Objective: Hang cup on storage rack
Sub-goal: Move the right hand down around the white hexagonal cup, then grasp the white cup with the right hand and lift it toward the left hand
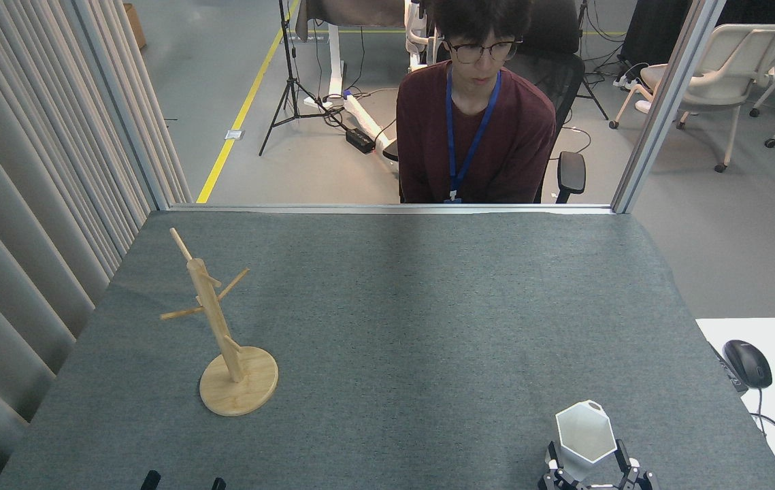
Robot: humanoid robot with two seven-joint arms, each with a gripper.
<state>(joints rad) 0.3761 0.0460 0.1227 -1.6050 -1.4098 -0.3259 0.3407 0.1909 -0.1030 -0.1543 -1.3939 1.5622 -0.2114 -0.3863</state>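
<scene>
The white faceted cup [586,432] stands upright near the front right of the grey table, its hexagonal rim up and its small tab at the far side. My right gripper [587,457] comes up from the bottom edge, open, with one dark finger on each side of the cup's lower body; I cannot tell whether they touch it. The storage rack [213,320], a light wooden post with thin angled pegs on a round disc base, stands at the left of the table. Only two dark fingertips [150,480] of my left gripper [183,482] show at the bottom edge, set apart and holding nothing.
A person [475,129] sits on a chair behind the table's far edge. Pleated curtains [26,204] run along the left side. A white desk with a mouse [748,363] adjoins the right edge. The grey mat [414,327] spans between rack and cup.
</scene>
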